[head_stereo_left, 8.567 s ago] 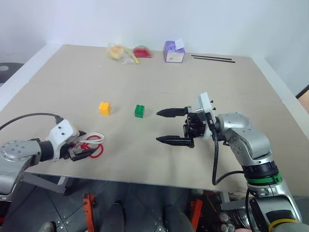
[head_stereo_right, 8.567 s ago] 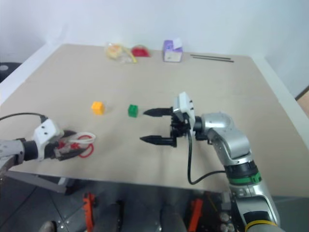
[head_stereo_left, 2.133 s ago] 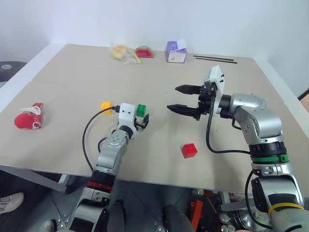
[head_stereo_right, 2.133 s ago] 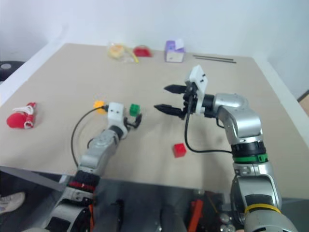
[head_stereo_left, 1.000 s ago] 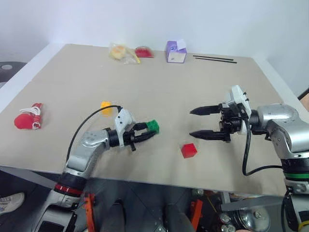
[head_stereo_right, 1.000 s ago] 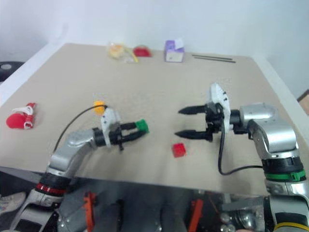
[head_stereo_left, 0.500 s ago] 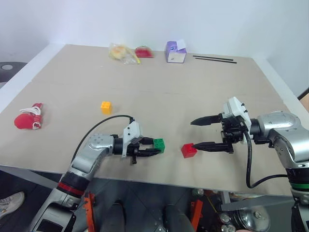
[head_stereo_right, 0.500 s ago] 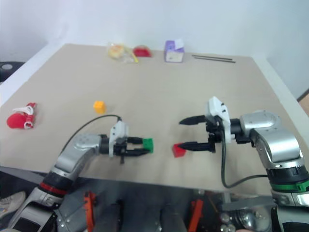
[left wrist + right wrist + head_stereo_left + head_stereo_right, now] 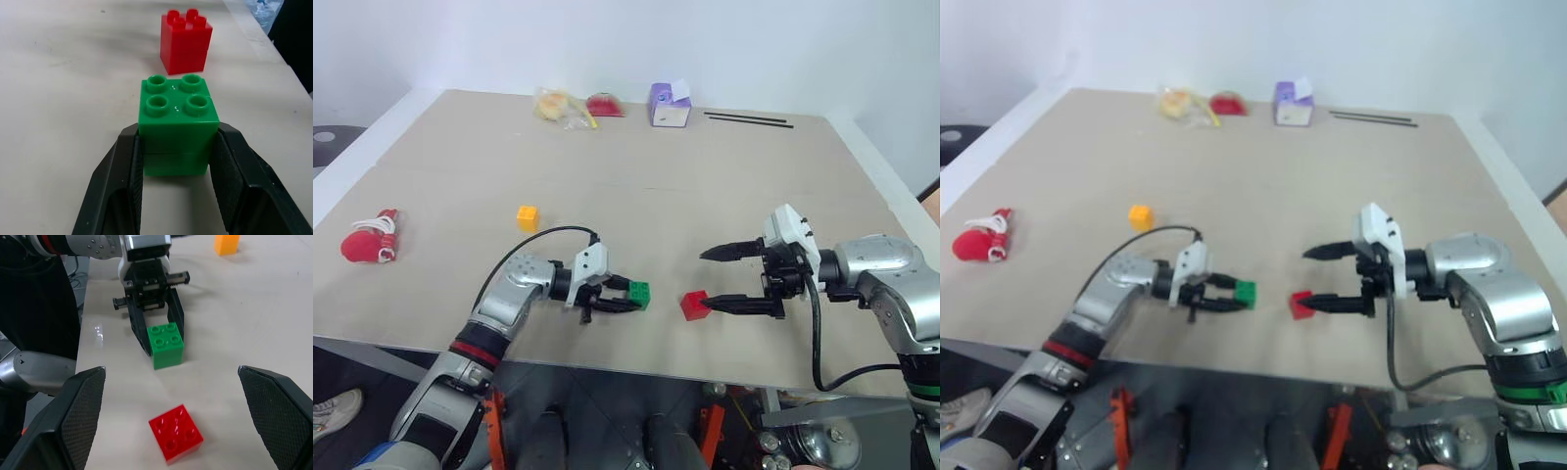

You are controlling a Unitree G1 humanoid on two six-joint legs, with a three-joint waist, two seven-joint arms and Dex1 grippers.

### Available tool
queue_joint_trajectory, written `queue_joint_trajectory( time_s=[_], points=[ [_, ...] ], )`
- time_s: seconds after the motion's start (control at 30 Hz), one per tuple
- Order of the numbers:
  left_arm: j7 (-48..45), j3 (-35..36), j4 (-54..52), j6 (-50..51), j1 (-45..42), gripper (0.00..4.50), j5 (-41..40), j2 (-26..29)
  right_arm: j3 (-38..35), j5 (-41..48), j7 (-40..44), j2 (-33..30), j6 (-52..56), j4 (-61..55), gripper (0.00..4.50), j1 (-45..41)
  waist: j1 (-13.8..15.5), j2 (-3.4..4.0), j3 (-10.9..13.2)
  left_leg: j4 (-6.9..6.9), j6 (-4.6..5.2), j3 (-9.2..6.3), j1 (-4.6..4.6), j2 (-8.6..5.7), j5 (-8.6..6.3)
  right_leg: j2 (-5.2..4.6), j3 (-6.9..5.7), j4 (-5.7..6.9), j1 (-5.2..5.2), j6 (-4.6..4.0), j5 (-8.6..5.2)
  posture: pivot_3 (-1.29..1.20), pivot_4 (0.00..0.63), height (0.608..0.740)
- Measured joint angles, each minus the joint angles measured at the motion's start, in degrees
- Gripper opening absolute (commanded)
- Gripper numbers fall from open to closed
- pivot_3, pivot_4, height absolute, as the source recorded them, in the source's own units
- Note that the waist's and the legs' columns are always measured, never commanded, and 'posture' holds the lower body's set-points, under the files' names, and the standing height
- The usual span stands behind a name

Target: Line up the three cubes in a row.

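The robot looks to be partway through making the row: it is putting the small green plastic toy brick with four round studs on top [image 9: 639, 293] down near the front edge of the big tan table [image 9: 636, 166], just beside the small red plastic toy brick [image 9: 695, 305]. The left gripper [image 9: 628, 294] has its two black fingers [image 9: 120, 181] pressed on both sides of the green brick, so it is holding it tight, low over the table or right on it; I cannot tell which. The right gripper [image 9: 716, 279] has its fingers spread wide apart and holds nothing; its lower finger tip sits right next to the red brick, maybe touching it. The red brick is turned a little, so its sides do not match the green one. The small yellow-orange plastic toy brick [image 9: 528, 217] sits by itself, well apart, farther back on the left. I think the next move is to let go of the green brick gently so it stays put, then fetch the yellow-orange one and bring it into the line.
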Motion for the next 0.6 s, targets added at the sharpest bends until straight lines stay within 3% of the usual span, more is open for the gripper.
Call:
queue_joint_trajectory(
  time_s=[0.2,0.27,0.47,0.6],
  points=[
    [-0.34,0.13,0.59,-0.70,-0.14,1.34,0.53,-0.42,-1.03,0.80,-0.87,-0.19,0.62,-0.90,4.50,0.10,0.00,0.00,0.00,0.02,0.00,0.00,0.01,0.00,0.00,0.00,0.00,0.00,0.02,-0.01,0.02,0.00,0.150,0.740],
    [-0.45,0.16,0.64,-0.72,-0.14,2.37,0.59,-0.45,-1.03,0.80,-0.89,-0.19,0.62,-0.89,4.50,0.09,0.00,0.00,0.00,0.02,0.00,0.00,0.01,0.00,0.00,0.00,0.00,0.00,0.02,-0.01,0.02,0.00,0.150,0.740],
    [-1.42,0.17,1.10,-0.58,-0.13,4.43,0.69,-0.54,-1.03,0.77,-0.71,-0.19,0.55,-0.64,4.50,-0.17,-0.01,0.00,0.00,0.02,0.01,0.00,0.00,0.00,0.00,0.00,0.00,0.00,0.01,0.00,0.02,0.00,0.150,0.740],
    [-1.22,1.15,0.55,-0.15,-0.10,4.48,0.23,-0.52,-1.03,0.81,-0.76,-0.14,0.54,-0.24,4.50,-0.86,-0.01,0.00,0.00,0.02,0.01,0.00,0.00,0.00,0.00,0.00,0.00,0.00,0.01,-0.01,0.02,0.00,0.150,0.740]
  ],
)
